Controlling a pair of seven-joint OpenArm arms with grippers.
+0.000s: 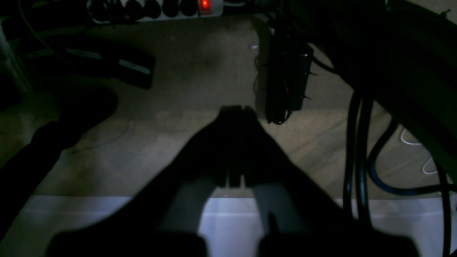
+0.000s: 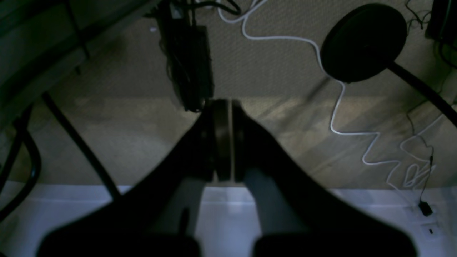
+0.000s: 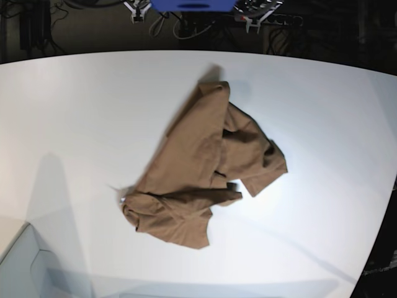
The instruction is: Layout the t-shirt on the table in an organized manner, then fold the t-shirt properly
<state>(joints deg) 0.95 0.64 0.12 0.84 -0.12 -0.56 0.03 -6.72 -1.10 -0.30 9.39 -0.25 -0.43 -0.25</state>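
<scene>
The tan-brown t-shirt (image 3: 208,171) lies crumpled in a loose heap near the middle of the white table (image 3: 74,124) in the base view, with folds overlapping and one part reaching toward the far edge. Both grippers show at the top of the base view. In the left wrist view my left gripper (image 1: 235,111) is shut and empty, held past the table edge (image 1: 71,214) over the floor. In the right wrist view my right gripper (image 2: 224,104) is shut and empty, also past the table edge (image 2: 357,210). The shirt shows in neither wrist view.
A power strip with a red light (image 1: 204,5), black cables (image 1: 358,150) and a dark box (image 1: 287,82) lie on the floor. A white cable (image 2: 335,117) and a round black stand base (image 2: 362,43) are there too. A blue object (image 3: 192,5) stands beyond the far edge.
</scene>
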